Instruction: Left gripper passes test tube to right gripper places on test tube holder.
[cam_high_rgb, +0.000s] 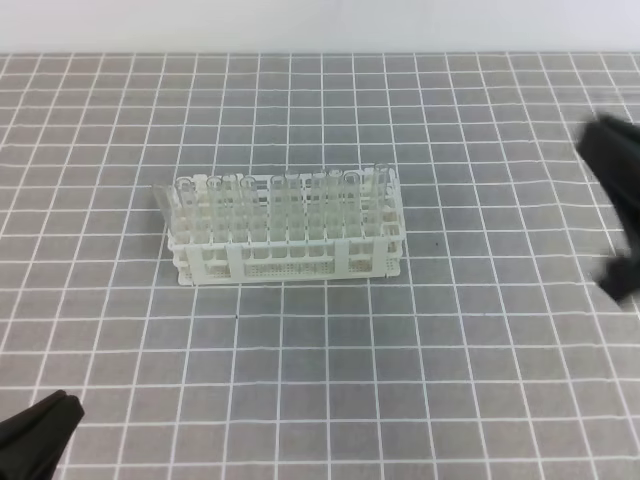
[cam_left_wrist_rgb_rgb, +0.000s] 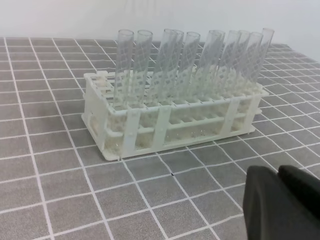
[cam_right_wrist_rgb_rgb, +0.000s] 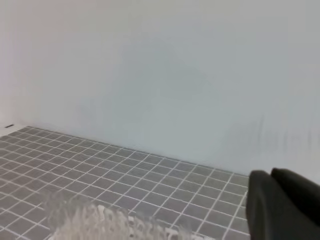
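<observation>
My black angular left gripper (cam_high_rgb: 45, 425) and right gripper (cam_high_rgb: 612, 200) are both pressed together, holding nothing. Clear glass test tubes (cam_left_wrist_rgb_rgb: 190, 65) all stand in the white lattice test tube holder (cam_left_wrist_rgb_rgb: 165, 125). Risk: clipping tubes when swinging back.

Left gripper (cam_high_rgb: 40, 425) low at near-left corner, right gripper (cam_high_rgb: 618, 205) far right (both closed, empty).

Lab bench: test tube holder (cam_high_rgb: 288, 235), gridded mat (cam_high_rgb: 300, 380), bare white wall (cam_right_wrist_rgb_rgb: 160, 75).
</observation>
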